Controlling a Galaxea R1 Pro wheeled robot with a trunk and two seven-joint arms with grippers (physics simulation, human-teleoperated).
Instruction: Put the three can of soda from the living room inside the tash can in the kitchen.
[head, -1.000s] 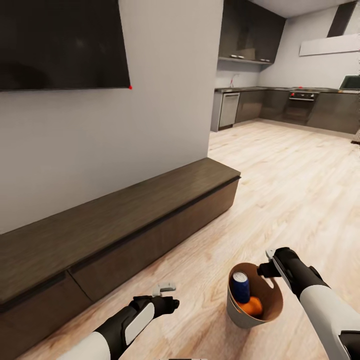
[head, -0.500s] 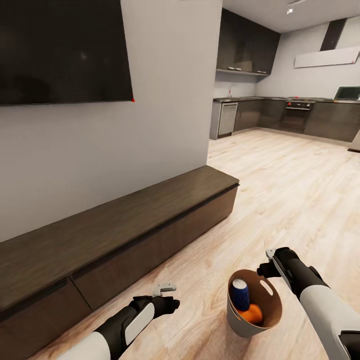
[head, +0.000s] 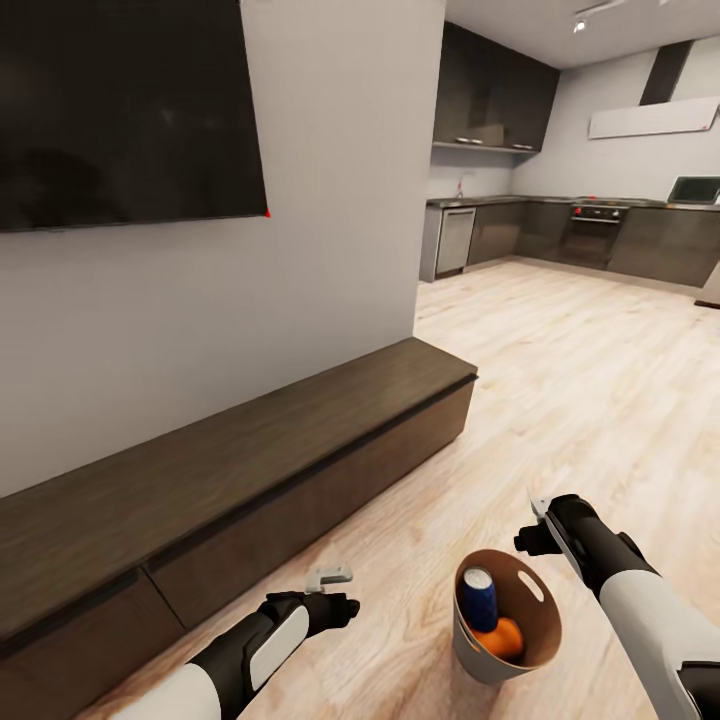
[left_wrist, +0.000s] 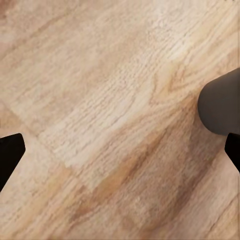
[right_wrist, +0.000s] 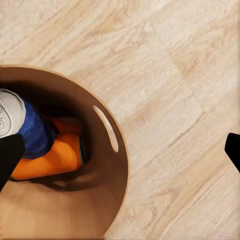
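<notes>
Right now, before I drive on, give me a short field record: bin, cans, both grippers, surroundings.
bin: round grey bin with tan wood-like inside, standing on light wood floor
cans in bin: dark blue can with grey top, upright; orange can, lying beside it
third can: cannot tell
left gripper: open, empty, over floor
right gripper: open, empty, just above bin rim
nearby: long dark-wood cabinet, black wall TV
ahead: kitchen with dark grey cabinets
</notes>
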